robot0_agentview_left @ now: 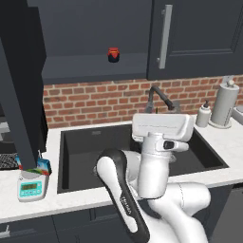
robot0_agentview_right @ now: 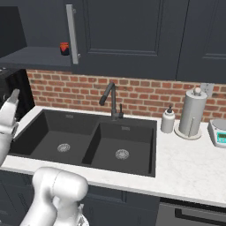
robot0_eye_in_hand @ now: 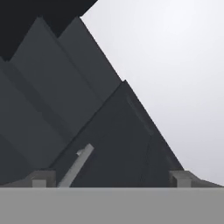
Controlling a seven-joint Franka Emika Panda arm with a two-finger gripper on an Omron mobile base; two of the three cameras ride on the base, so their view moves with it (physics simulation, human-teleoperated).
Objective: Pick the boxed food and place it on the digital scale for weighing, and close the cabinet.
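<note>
The cabinet (robot0_agentview_left: 95, 33) stands open: its left door (robot0_agentview_left: 19, 95) is swung out toward me, and the right door (robot0_agentview_left: 199, 38) with its silver bar handle (robot0_agentview_left: 164, 35) is closed. On the counter left of the sink sits the digital scale (robot0_agentview_left: 32, 187), grey with a teal front. The boxed food (robot0_agentview_left: 42, 165), blue with green and red, lies at its rear, on it or just behind it, partly hidden by the open door's edge. My hand (robot0_agentview_left: 161, 127) hovers above the sink, pointing up. My gripper (robot0_eye_in_hand: 111, 178) is open and empty, facing the cabinet doors and a silver handle (robot0_eye_in_hand: 78, 165).
A red-lidded jar (robot0_agentview_left: 113, 54) stands on the open shelf. A dark double sink (robot0_agentview_right: 88, 141) with a faucet (robot0_agentview_right: 112, 99) is below. A soap bottle (robot0_agentview_right: 167, 120), a paper towel roll (robot0_agentview_right: 193, 112) and another grey and teal device (robot0_agentview_right: 218, 132) stand to the right.
</note>
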